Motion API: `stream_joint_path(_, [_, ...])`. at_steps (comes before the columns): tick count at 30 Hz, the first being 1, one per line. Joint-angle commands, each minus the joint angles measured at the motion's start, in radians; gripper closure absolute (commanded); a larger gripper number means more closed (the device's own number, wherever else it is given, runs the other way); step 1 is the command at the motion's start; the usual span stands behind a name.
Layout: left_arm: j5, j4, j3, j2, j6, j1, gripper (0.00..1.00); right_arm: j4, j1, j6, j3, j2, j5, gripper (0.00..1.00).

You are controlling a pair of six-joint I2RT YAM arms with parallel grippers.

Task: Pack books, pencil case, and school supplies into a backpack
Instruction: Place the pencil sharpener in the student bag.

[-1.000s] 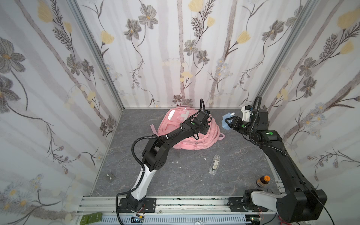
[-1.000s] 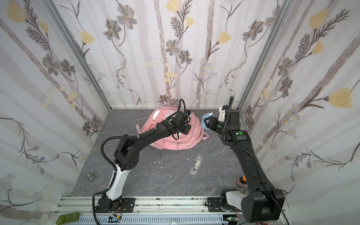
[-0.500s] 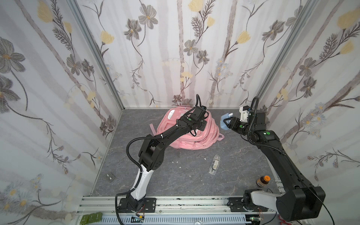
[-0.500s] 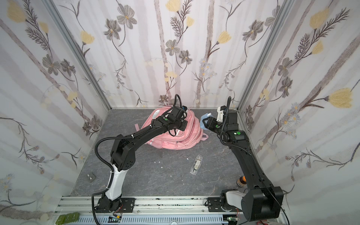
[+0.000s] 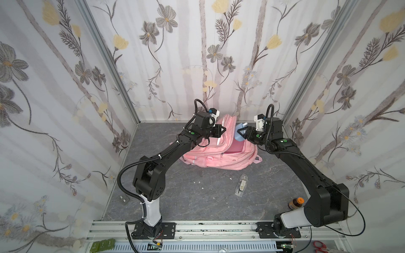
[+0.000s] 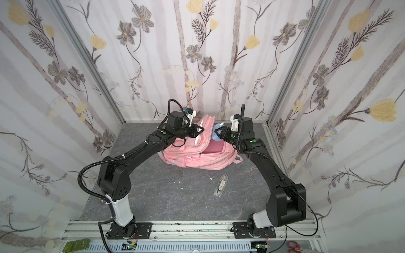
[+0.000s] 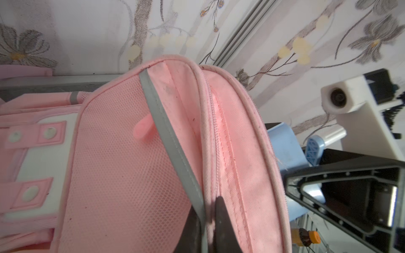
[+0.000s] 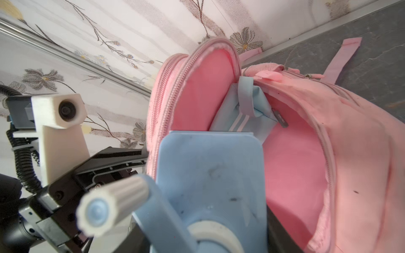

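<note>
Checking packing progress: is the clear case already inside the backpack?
No, the clear case lies on the floor, apart from the backpack.

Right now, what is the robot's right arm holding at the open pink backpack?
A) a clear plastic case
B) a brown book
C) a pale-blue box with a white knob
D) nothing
C: its jaws grip the pale-blue boxy item at the open backpack; the clear case lies on the floor.
</note>
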Motion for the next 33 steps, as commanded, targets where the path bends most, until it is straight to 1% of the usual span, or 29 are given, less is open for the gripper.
stream_joint_path(1, [0.063, 0.291, 0.008, -0.021, -0.076, 0.008, 1.00, 0.056, 0.015, 0.026, 0.040, 0.052, 0.002, 0.72])
stream_joint_path(5, [0.045, 0.263, 0.027, -0.026, -0.048, 0.010, 1.00, 0.060, 0.033, 0.029, 0.012, 0.071, 0.051, 0.70])
stream_joint_path(8, [0.071, 0.269, 0.029, -0.023, -0.044, 0.012, 1.00, 0.102, 0.043, 0.055, -0.016, 0.105, 0.053, 0.67])
stream_joint_path(14, [0.105, 0.276, 0.027, -0.016, -0.054, 0.017, 1.00, 0.123, 0.078, 0.069, 0.067, 0.254, 0.042, 0.60])
stream_joint_path(19, [0.121, 0.290, 0.034, -0.009, -0.063, 0.023, 1.00, 0.186, 0.111, 0.088, 0.077, 0.322, 0.047, 0.60])
stream_joint_path(24, [0.131, 0.300, 0.042, 0.005, -0.087, 0.027, 1.00, 0.163, 0.148, 0.074, 0.112, 0.386, 0.056, 0.61])
stream_joint_path(30, [0.131, 0.303, 0.043, 0.010, -0.086, 0.030, 1.00, 0.168, 0.155, 0.072, 0.078, 0.419, 0.054, 0.60])
stream_joint_path(32, [0.113, 0.282, 0.042, 0.006, -0.073, 0.036, 1.00, 0.166, 0.146, 0.065, 0.081, 0.404, 0.051, 0.55])
stream_joint_path(33, [0.088, 0.256, 0.043, 0.005, -0.064, 0.037, 1.00, 0.163, 0.136, 0.062, 0.086, 0.387, 0.055, 0.51])
